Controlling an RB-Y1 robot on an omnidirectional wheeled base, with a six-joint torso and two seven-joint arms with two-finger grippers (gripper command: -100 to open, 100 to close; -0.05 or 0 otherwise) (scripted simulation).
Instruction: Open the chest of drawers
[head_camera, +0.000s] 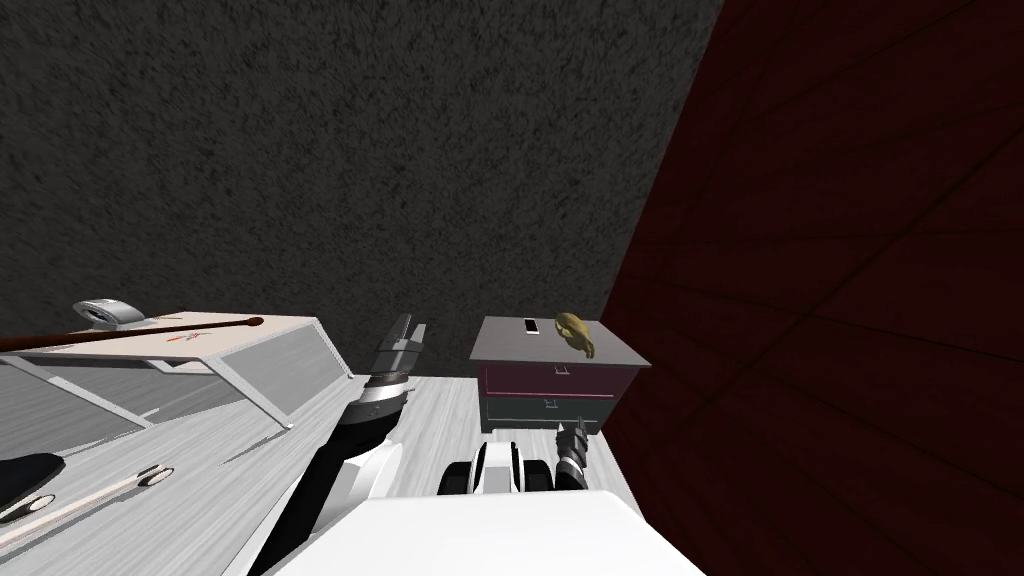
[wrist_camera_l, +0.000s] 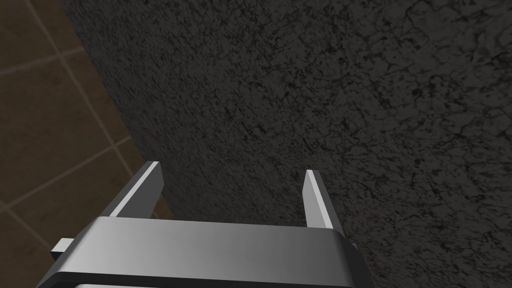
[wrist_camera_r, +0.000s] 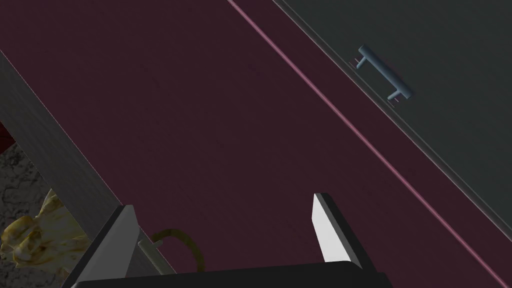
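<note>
The chest of drawers (head_camera: 558, 385) stands against the dark red wall, with a grey top, a maroon upper drawer (wrist_camera_r: 210, 130) and a dark grey lower drawer (wrist_camera_r: 440, 60). Both drawers look closed. My right gripper (head_camera: 575, 440) is low in front of the chest and open (wrist_camera_r: 225, 225), close to the maroon front. A short grey bar handle (wrist_camera_r: 150, 248) with an olive ring shows beside one of its fingers (wrist_camera_r: 120, 235), partly hidden. The lower drawer's blue-grey handle (wrist_camera_r: 384, 74) lies farther off. My left gripper (head_camera: 410, 335) is raised to the chest's left, open (wrist_camera_l: 232, 192) and holding nothing.
A yellow crumpled object (head_camera: 574, 331) and a small flat white item (head_camera: 531, 326) lie on the chest's top. A white desk (head_camera: 210, 345) with a long brown stick stands to the left. The dark red wall (head_camera: 820, 300) runs close along the right.
</note>
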